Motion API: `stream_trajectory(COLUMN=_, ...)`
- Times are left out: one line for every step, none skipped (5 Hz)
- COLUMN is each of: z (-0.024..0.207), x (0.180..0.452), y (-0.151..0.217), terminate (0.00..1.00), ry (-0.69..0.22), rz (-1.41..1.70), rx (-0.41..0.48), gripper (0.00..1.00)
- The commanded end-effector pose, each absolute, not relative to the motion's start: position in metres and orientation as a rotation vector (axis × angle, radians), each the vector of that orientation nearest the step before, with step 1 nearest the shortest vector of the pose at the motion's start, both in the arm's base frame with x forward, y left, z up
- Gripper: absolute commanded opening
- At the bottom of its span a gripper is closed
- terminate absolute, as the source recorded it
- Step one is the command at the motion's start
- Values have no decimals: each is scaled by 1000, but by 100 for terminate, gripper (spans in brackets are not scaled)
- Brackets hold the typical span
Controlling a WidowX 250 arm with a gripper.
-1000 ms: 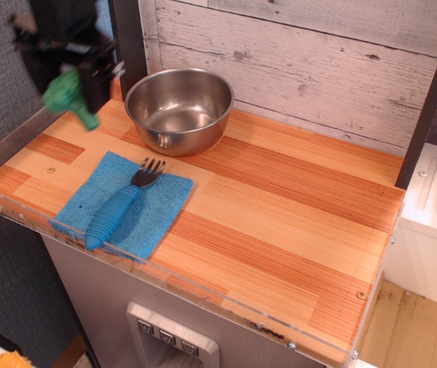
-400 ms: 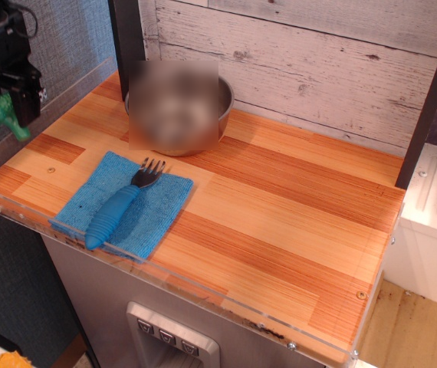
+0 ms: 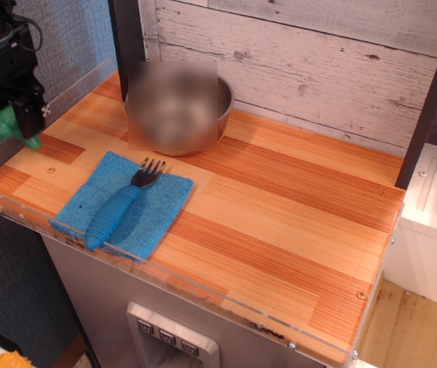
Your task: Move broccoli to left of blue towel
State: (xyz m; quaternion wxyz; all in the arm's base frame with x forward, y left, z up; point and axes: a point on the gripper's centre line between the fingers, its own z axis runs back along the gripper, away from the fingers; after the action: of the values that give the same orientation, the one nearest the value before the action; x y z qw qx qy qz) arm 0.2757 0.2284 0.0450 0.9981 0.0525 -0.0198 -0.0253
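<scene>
Whitewashed boards back the worktop (image 3: 280,222). At its far left edge the tool (image 3: 15,123) hangs clenched on the broccoli (image 3: 8,126) — carrying step. Next, I judge: lower and release on bare wood left of the blue towel (image 3: 157,207) — fork (image 3: 115,207) lies on it.

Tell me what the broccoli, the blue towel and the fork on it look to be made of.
The broccoli, held in the tool, looks like bright green moulded plastic, though it is blurred here. The blue towel looks like terry cloth, with a fuzzy matte pile. The fork seems to have a ribbed blue plastic or rubber handle and dark tines, possibly metal.
</scene>
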Motion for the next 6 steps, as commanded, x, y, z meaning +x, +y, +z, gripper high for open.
stream_trajectory(z=62, x=280, y=213, terminate=0, ry=-57, rz=-40, rx=164, gripper=0)
stream_trajectory(z=51, x=283, y=208, terminate=0, ry=-15, rz=-24, rx=151, gripper=0)
stream_trajectory(z=49, x=284, y=202, terminate=0, ry=-7, rz=-26, rx=129, gripper=100)
stream_trajectory(z=60, x=285, y=190, terminate=0, ry=-31, rz=-27, rx=112, gripper=100)
stream_trajectory(z=108, x=283, y=171, terminate=0, ry=-123, rz=-41, rx=134, gripper=100)
stream_trajectory(z=151, x=274, y=147, terminate=0, ry=-183, rz=-31, rx=179, gripper=100)
